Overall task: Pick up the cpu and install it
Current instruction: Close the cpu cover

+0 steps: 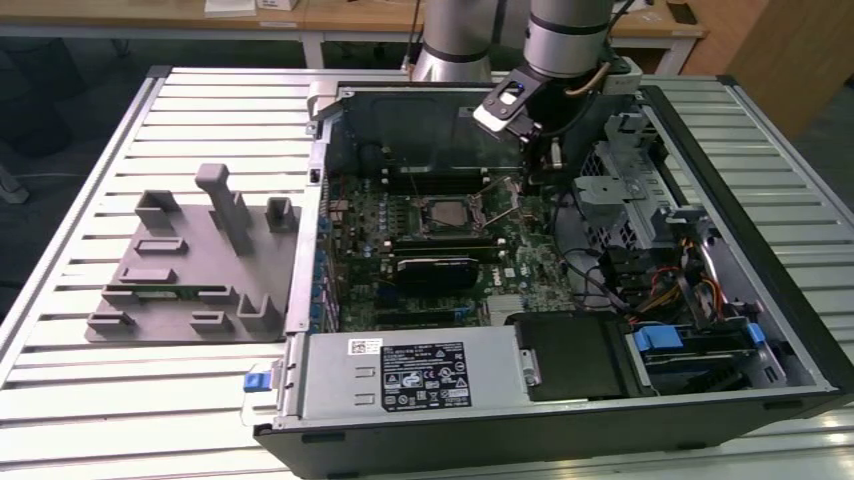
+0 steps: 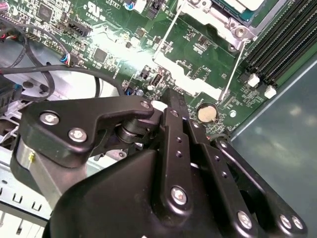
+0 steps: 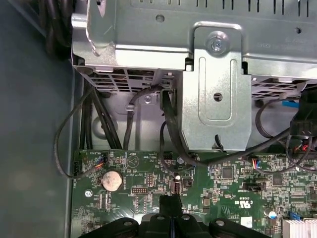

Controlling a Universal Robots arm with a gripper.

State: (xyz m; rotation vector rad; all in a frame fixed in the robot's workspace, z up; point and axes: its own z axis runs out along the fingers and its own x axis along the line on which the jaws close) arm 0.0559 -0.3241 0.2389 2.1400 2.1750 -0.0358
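The cpu [image 1: 446,211], a silvery-grey square, lies flat in the motherboard socket near the middle of the open computer case [image 1: 747,180]. In the second wrist view, a pale corner of the cpu [image 2: 246,4] shows inside the socket frame. The socket's thin wire levers [image 2: 233,69] stand raised. My gripper [image 1: 537,165] hangs inside the case, on the exterior view's right of the socket and apart from it. Its black fingers are pressed together, with nothing visible between them, in both wrist views. The gripper [image 2: 171,98] [image 3: 171,202] hovers over the green board beside a coin battery [image 3: 111,180].
A grey plastic holder tray [image 1: 187,270] lies on the slatted table [image 1: 120,400], on the exterior view's left of the case. Inside the case are a black block [image 1: 434,268], a power supply [image 1: 407,375], a metal drive cage [image 3: 213,89] and loose cables [image 3: 168,124].
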